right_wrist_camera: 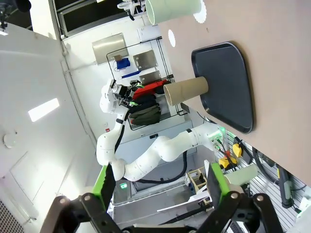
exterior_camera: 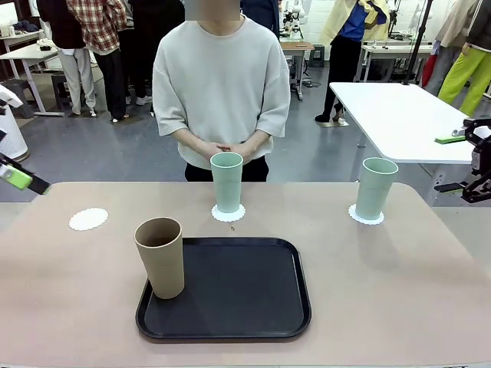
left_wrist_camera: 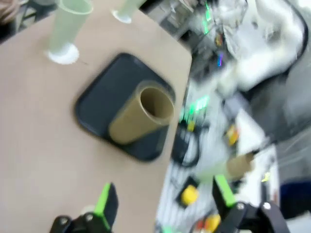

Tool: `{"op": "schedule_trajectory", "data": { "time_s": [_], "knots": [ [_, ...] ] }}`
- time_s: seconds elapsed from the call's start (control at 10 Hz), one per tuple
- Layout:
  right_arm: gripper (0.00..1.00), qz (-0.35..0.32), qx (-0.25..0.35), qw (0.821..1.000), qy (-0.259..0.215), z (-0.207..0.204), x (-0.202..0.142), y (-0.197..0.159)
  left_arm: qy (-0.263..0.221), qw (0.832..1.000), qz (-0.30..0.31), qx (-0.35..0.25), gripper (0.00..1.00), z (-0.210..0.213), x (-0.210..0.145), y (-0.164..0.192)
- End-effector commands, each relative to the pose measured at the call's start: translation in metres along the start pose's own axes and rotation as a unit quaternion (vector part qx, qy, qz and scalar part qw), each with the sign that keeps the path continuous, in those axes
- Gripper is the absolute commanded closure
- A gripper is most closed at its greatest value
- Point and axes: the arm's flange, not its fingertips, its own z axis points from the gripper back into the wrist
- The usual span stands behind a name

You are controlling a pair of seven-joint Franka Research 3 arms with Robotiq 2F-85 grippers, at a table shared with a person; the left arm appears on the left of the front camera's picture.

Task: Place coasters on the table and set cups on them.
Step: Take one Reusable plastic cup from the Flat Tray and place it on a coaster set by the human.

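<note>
The table (exterior_camera: 430, 307) is viewed from the robot's side, facing the person. Each wrist view is taken from off the table's edge, rolled. The tray (exterior_camera: 230, 326) and brown cup (exterior_camera: 161, 257) are shared by all views.

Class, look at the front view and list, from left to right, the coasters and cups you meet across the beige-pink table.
Bare white lacy round coaster → tan-brown tapered tumbler standing on the black tray's left edge → pale mint green tumbler on its white coaster → second mint tumbler on its coaster.
</note>
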Motion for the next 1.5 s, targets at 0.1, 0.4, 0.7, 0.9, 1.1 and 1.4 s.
{"op": "schedule_trajectory", "data": {
  "time_s": [0.1, 0.4, 0.7, 0.9, 1.1, 1.4],
  "knots": [
    [0.00, 0.000, 0.013, 1.000, 0.001, 0.000, 0.000, 0.000, 0.027, 0.987, -0.148, 0.055, 0.00, -0.027, -0.006, -0.011],
    [0.00, 0.000, 0.013, 1.000, 0.001, 0.000, 0.000, 0.000, -0.020, 0.971, -0.208, 0.119, 0.00, -0.069, -0.007, -0.018],
    [0.00, 0.000, 0.013, 1.000, 0.001, 0.000, 0.000, 0.000, -0.018, 0.970, -0.216, 0.107, 0.00, -0.098, -0.005, -0.014],
    [0.00, 0.000, 0.013, 1.000, 0.001, 0.000, 0.000, 0.000, -0.021, 0.973, -0.199, 0.113, 0.00, -0.075, -0.010, -0.016],
    [0.00, 0.000, 0.013, 1.000, 0.001, 0.000, 0.000, 0.000, -0.021, 0.973, -0.199, 0.113, 0.00, -0.075, -0.010, -0.016],
    [0.00, 0.000, 0.013, 1.000, 0.001, 0.000, 0.000, 0.000, -0.019, 0.956, -0.285, 0.067, 0.00, -0.105, -0.025, 0.012]
  ]
}}
